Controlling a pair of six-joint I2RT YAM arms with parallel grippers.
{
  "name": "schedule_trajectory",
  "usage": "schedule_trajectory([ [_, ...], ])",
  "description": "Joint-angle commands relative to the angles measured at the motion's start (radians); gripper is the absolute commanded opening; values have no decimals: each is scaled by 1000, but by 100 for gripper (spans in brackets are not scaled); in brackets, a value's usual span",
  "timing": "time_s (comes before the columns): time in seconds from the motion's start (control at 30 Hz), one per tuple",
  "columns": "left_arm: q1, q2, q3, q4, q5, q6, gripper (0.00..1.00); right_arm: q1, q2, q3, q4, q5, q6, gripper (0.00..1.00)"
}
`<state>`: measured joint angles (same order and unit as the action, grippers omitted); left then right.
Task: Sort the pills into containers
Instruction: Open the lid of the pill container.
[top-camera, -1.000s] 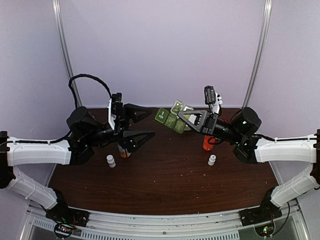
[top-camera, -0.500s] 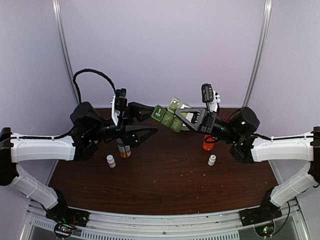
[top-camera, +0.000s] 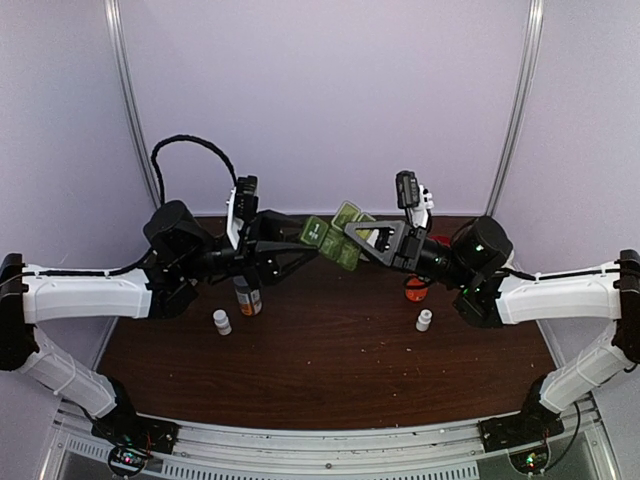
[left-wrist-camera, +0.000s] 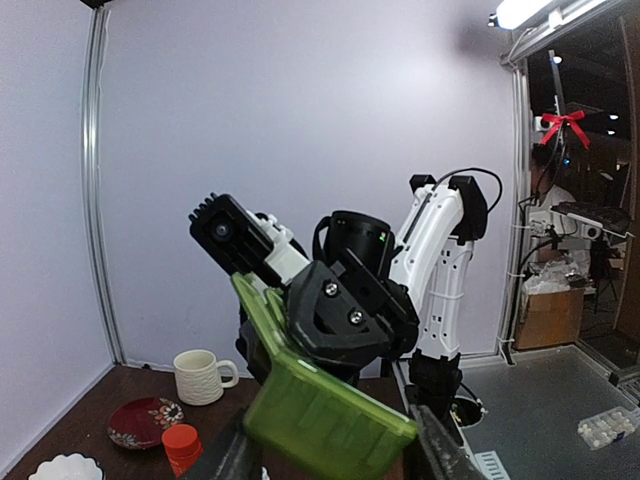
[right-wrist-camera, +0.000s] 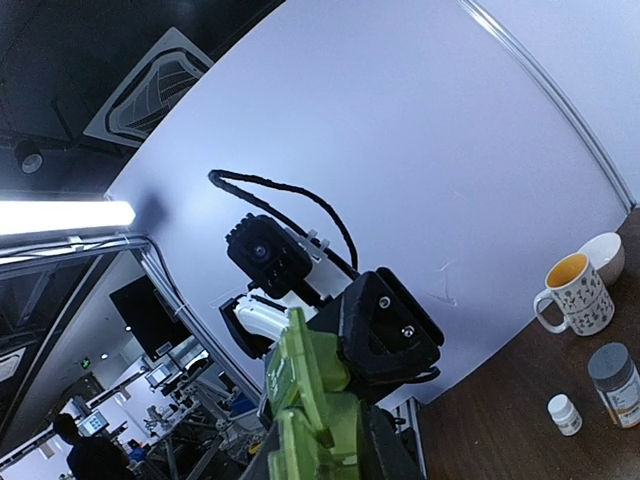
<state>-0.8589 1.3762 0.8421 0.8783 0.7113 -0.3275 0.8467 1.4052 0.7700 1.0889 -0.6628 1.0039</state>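
Note:
A green pill box (top-camera: 335, 240) of square cells with hinged lids hangs in the air above the back of the table, between the two arms. My left gripper (top-camera: 313, 240) reaches in from the left and has its fingers closed against the box's end. In the left wrist view the box (left-wrist-camera: 330, 405) fills the gap of that gripper (left-wrist-camera: 330, 452). My right gripper (top-camera: 352, 241) is opening to let go of the other end. The right wrist view shows the box (right-wrist-camera: 310, 400) edge-on in the right gripper (right-wrist-camera: 320, 455). No pills are visible.
On the table below stand a grey-capped amber bottle (top-camera: 247, 297), two small white bottles (top-camera: 221, 321) (top-camera: 424, 320) and an orange bottle (top-camera: 415, 288). A white mug (left-wrist-camera: 200, 375), a red dish (left-wrist-camera: 145, 420) and a white bowl (left-wrist-camera: 70, 468) sit at the far side.
My left gripper has narrowed its jaws around the box's end. The right gripper has carried the box slightly left.

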Motion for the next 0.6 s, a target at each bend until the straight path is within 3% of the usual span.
schedule_trajectory([
  [0.0, 4, -21, 28, -32, -23, 18, 35, 6, 7, 10, -1, 12, -17, 28],
  [0.1, 8, -28, 37, -104, -54, 18, 32, 6, -5, 0, -35, 19, -58, 50],
  [0.3, 16, -45, 76, -304, -86, 9, 29, 5, -61, -9, -254, 59, -256, 76],
  [0.57, 32, -59, 150, -629, -60, 31, 31, -11, -136, 38, -710, 126, -552, 94],
])
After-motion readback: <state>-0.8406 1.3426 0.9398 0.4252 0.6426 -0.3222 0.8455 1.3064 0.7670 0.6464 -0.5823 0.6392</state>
